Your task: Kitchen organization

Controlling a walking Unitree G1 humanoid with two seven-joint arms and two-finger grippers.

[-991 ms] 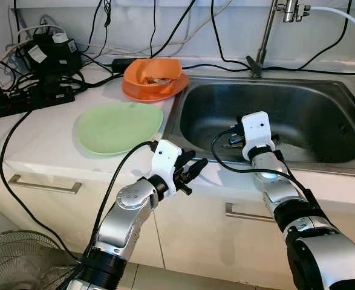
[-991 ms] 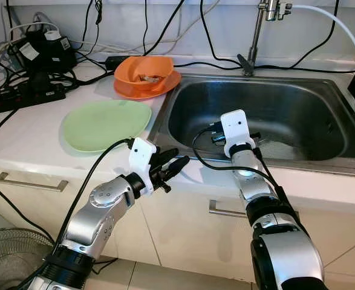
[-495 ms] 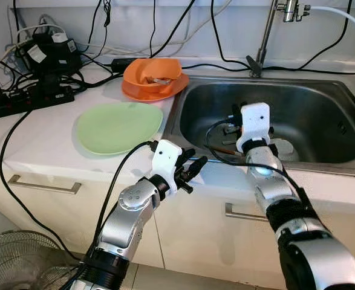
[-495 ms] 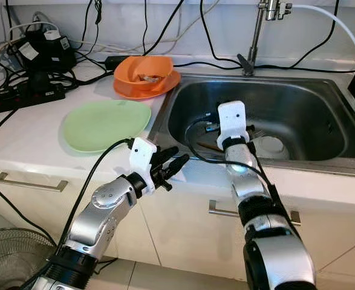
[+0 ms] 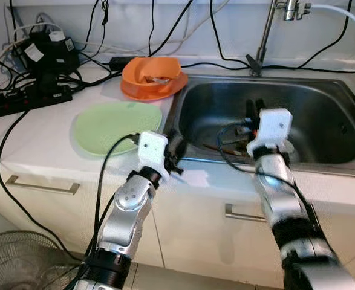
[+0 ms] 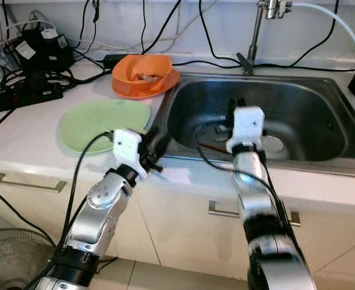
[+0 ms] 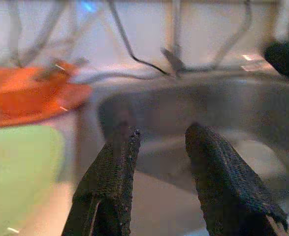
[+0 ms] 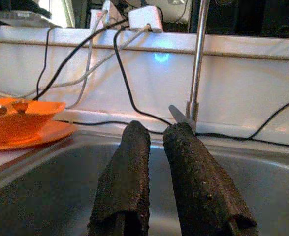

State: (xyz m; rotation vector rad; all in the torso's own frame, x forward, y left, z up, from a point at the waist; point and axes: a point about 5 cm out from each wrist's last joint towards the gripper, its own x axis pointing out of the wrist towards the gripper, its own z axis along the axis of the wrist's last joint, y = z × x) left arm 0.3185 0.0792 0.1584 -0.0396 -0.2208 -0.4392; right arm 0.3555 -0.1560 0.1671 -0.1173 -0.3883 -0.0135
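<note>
The left gripper (image 5: 172, 158) is held at the counter's front edge beside the sink (image 5: 322, 103), fingers parted, nothing grasped. The right gripper (image 8: 156, 162) is raised over the sink basin, its 2 fingers almost closed with a narrow gap, nothing seen between them. A green plate (image 5: 113, 125) lies on the counter (image 5: 38, 136); an orange bowl (image 5: 153, 71) on an orange plate (image 5: 138, 92) is seen farther back, near the faucet (image 5: 263, 36).

I count one green plate (image 5: 117, 125), one orange bowl (image 5: 152, 72) on one orange plate (image 5: 142, 92), one sink (image 5: 322, 103), one tap (image 5: 265, 33), two grippers
</note>
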